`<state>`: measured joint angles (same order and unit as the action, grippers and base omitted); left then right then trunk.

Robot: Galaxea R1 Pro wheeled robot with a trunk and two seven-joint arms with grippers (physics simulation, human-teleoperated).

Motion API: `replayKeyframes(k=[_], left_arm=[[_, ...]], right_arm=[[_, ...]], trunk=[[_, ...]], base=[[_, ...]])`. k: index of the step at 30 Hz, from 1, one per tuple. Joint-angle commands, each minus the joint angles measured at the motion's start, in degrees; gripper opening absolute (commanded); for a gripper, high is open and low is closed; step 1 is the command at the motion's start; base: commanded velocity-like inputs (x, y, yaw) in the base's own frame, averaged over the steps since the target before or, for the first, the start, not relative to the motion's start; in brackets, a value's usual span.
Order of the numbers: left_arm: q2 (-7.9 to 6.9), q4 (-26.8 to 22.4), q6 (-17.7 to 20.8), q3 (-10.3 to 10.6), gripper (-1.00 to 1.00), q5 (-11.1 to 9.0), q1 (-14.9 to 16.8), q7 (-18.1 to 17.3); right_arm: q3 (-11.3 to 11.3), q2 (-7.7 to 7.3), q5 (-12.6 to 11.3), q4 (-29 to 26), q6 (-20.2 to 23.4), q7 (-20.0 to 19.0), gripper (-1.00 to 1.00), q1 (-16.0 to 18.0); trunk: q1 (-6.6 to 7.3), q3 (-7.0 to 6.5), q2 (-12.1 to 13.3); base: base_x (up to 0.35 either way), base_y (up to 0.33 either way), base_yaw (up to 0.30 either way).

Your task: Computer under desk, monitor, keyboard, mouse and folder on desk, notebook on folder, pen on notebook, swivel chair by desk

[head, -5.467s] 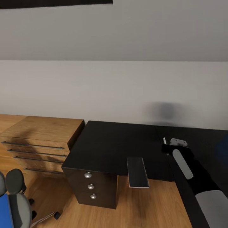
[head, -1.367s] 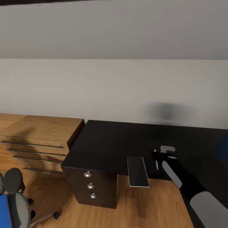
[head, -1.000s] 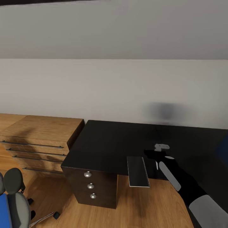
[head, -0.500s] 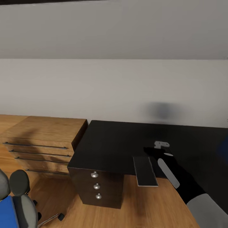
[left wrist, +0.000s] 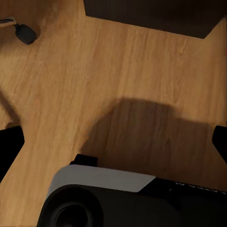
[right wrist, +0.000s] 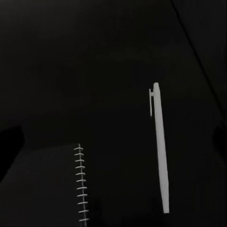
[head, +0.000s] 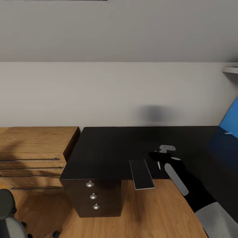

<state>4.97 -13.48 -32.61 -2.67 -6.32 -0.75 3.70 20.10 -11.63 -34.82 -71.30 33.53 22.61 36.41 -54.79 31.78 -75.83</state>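
Observation:
The grey notebook (head: 142, 173) lies at the front edge of the black desk (head: 109, 148), partly overhanging it. Right beside it the thin white pen (head: 159, 165) lies flat on the desktop. My right gripper (head: 153, 156) hovers just above them, open. In the right wrist view the pen (right wrist: 160, 156) lies loose on the desk beside the notebook's spiral edge (right wrist: 81, 182), and the right gripper (right wrist: 116, 137) holds nothing. My left gripper (left wrist: 113, 142) is open over the wooden floor. A part of the swivel chair (head: 6, 213) shows at the lower left. The folder, monitor, keyboard, mouse and computer are out of view.
A light-wood dresser (head: 33, 148) stands against the desk's left side. The dark drawer unit (head: 91, 196) sits under the desk's left end. The blue back panel (head: 231, 119) rises at the far right. A chair caster (left wrist: 26, 34) rests on the floor.
The head camera has panned right, bringing the blue panel into view and pushing the chair further to the left. My right gripper has moved from the desk's right towards the notebook, and the pen now lies beside it.

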Motion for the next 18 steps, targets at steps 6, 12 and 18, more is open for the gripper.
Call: replayKeyframes(k=[6,12,18], left_arm=[[0.04,-0.08,0.00,-0.26,1.00,-0.10,-0.04,-0.10],[0.04,-0.08,-0.01,-0.29,1.00,-0.10,-0.04,-0.10],[0.06,-0.07,-0.01,-0.31,1.00,-0.15,-0.04,0.05]], right_arm=[[0.32,0.12,-0.55,-2.00,-0.02,0.59,1.00,0.06],[0.37,0.33,-0.52,-4.70,-0.19,0.59,1.00,0.05],[0.37,0.36,-0.59,-4.47,-0.34,0.41,1.00,-0.20]], trunk=[[0.02,0.17,-0.03],[0.02,0.20,-0.03],[0.02,0.20,-0.03]], base=[[-0.268,0.001,-0.153],[-0.322,0.000,-0.027],[-0.328,0.060,-0.004]])
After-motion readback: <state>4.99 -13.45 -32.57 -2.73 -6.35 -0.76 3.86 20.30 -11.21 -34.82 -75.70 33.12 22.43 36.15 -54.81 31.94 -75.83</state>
